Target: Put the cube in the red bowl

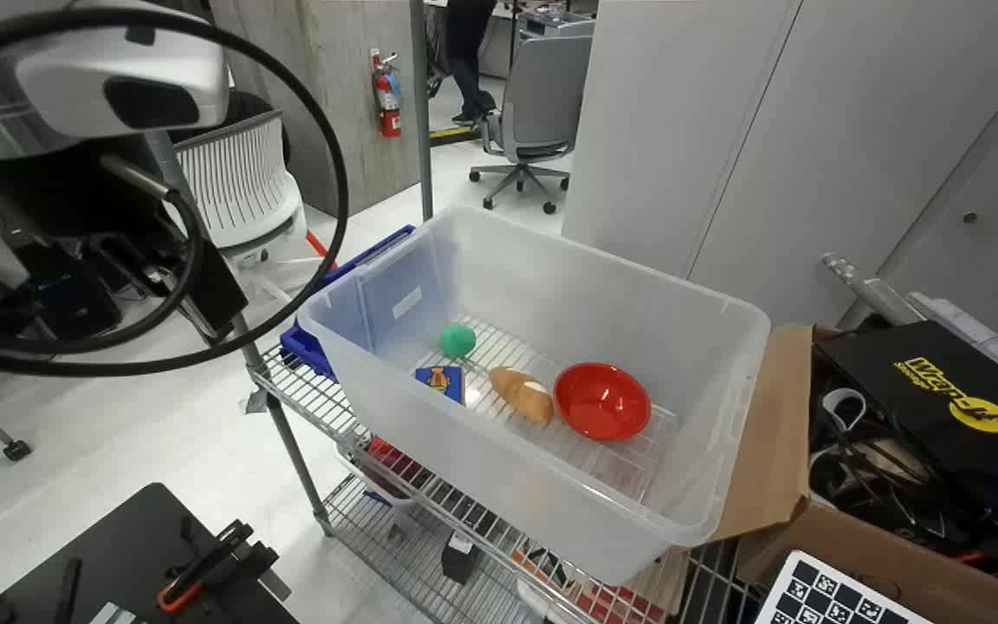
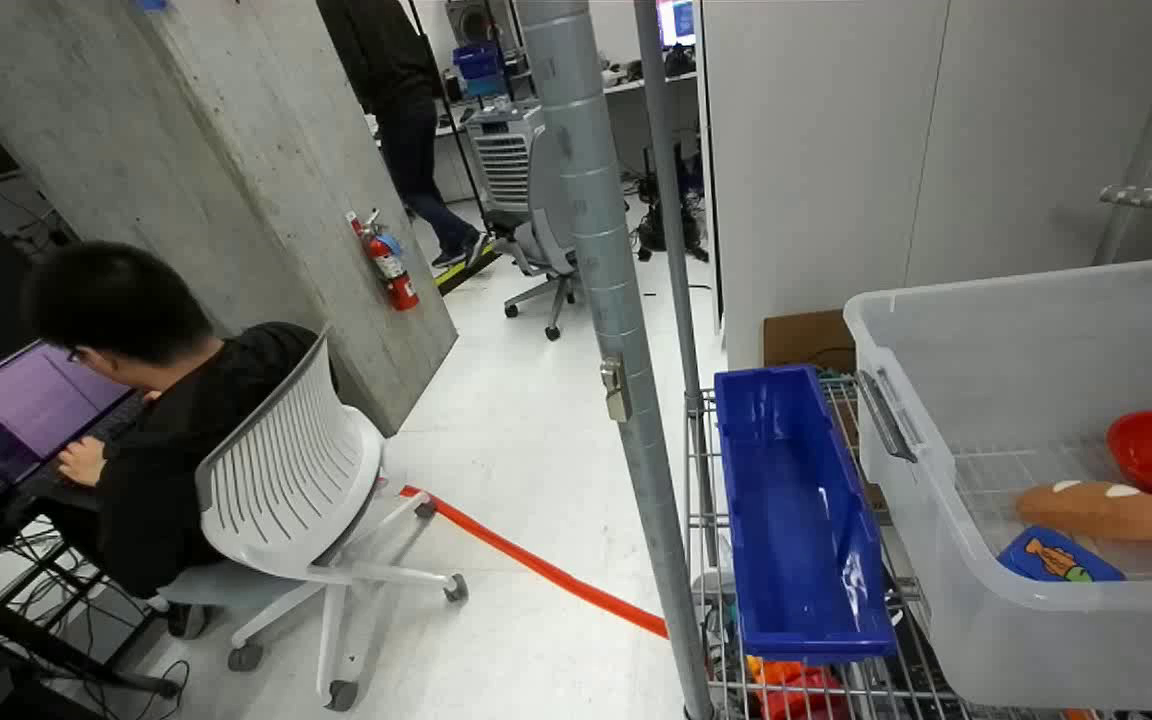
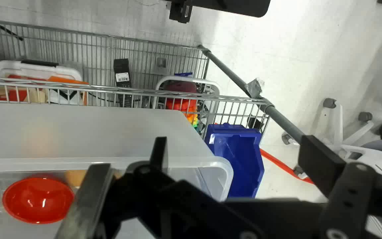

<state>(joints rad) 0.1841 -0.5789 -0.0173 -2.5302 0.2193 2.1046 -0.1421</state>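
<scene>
The approach seems in hand: in an exterior view the Panda arm (image 1: 74, 82) hangs high, left of the tub (image 1: 568, 286), its Robotiq gripper (image 3: 240, 157) spread wide and holding nothing, so the next move likely calls for reaching down to the blue cube (image 1: 440, 381) inside, left of the toy bread (image 1: 520, 395) and red bowl (image 1: 602, 401).

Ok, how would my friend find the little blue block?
Find the big, frosted, see-through plastic tub on the silver wire shelf. Inside, beside the long tan bread-shaped piece, lies the small dark-blue block. Its blue colour and orange picture set it apart from that piece, the round green ball and the glossy red bowl.
</scene>
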